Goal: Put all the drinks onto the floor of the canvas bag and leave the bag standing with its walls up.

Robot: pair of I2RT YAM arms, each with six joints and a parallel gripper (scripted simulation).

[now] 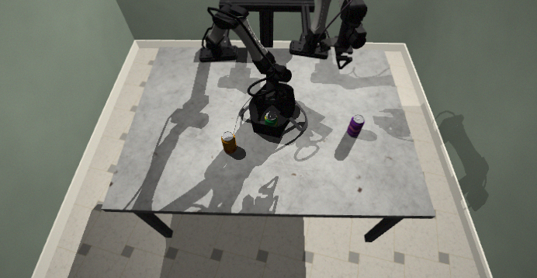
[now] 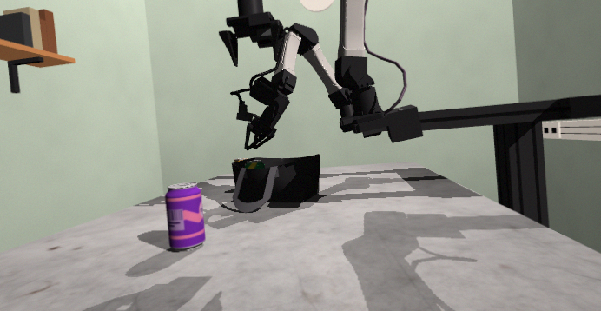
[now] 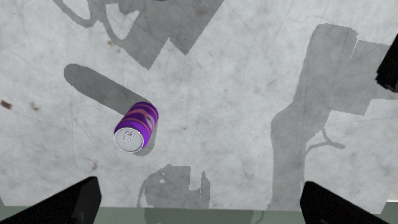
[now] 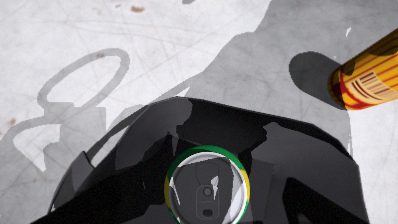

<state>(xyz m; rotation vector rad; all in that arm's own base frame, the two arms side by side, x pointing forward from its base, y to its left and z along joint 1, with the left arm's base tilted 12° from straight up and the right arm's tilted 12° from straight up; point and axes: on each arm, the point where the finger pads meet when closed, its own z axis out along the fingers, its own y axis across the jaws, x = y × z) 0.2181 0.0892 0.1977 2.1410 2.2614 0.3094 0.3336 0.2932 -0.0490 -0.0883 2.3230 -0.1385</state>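
A green-and-yellow metal drink can [image 1: 271, 119] [image 2: 254, 164] [image 4: 207, 187] is inside the black canvas bag [image 1: 268, 129] [image 2: 304, 182] [image 4: 225, 116], whose walls stand at the centre of the top view. The right gripper [image 2: 254, 147], released and empty, hovers above it. An orange metal can [image 1: 229, 143] [image 4: 370, 82] stands lower left of the bag; a purple-and-pink metal can [image 1: 355, 126] [image 2: 185, 217] [image 3: 137, 125] stands at centre right. The left gripper [image 1: 344, 64] [image 2: 256, 56] [image 3: 200, 188], spread wide and empty, hangs at upper right.
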